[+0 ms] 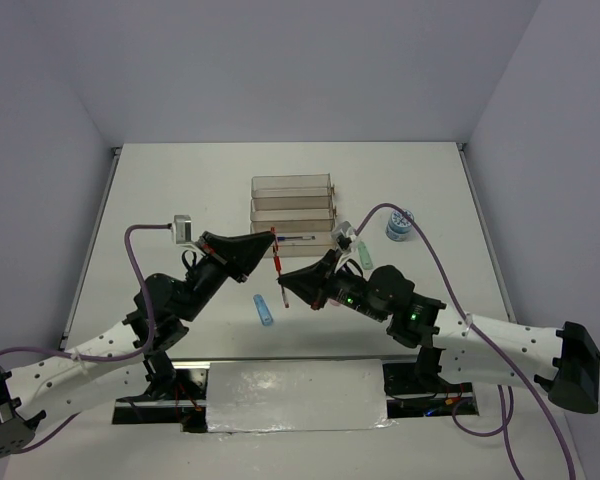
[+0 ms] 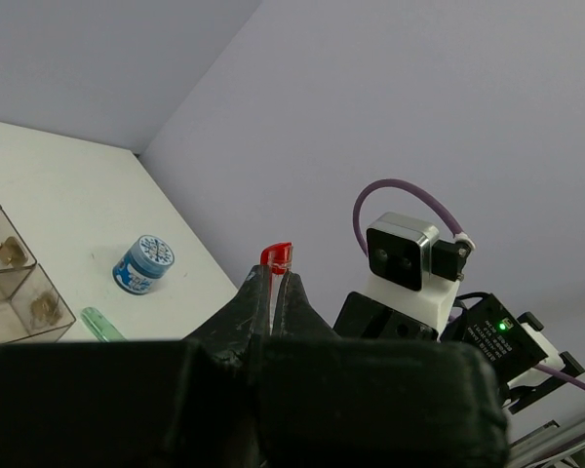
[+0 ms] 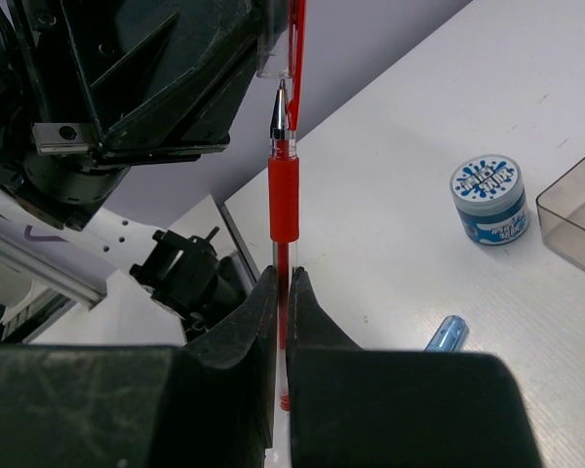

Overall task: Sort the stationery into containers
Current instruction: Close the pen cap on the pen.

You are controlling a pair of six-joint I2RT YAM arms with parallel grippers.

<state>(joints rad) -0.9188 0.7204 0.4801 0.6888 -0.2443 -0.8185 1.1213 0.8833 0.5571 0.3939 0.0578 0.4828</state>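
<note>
My left gripper (image 1: 272, 243) (image 2: 273, 278) is shut on a clear pen cap with a red clip (image 2: 276, 255). My right gripper (image 1: 283, 284) (image 3: 284, 278) is shut on the barrel of a red pen (image 3: 283, 200) (image 1: 277, 262), held above the table. The pen's tip sits just below the cap (image 3: 294, 29). The clear stepped rack (image 1: 292, 205) stands behind them, with a blue pen (image 1: 302, 238) in its nearest tray. A blue stick (image 1: 264, 310) (image 3: 448, 332) lies on the table below the grippers. A green stick (image 1: 364, 255) (image 2: 102, 324) and a blue-white jar (image 1: 400, 226) (image 2: 144, 263) lie right of the rack.
A blue-white jar (image 3: 487, 200) shows in the right wrist view beside a tray corner (image 3: 575, 210). The rack's ends (image 2: 19, 283) show in the left wrist view. Purple cables loop from both wrists. White walls surround the table.
</note>
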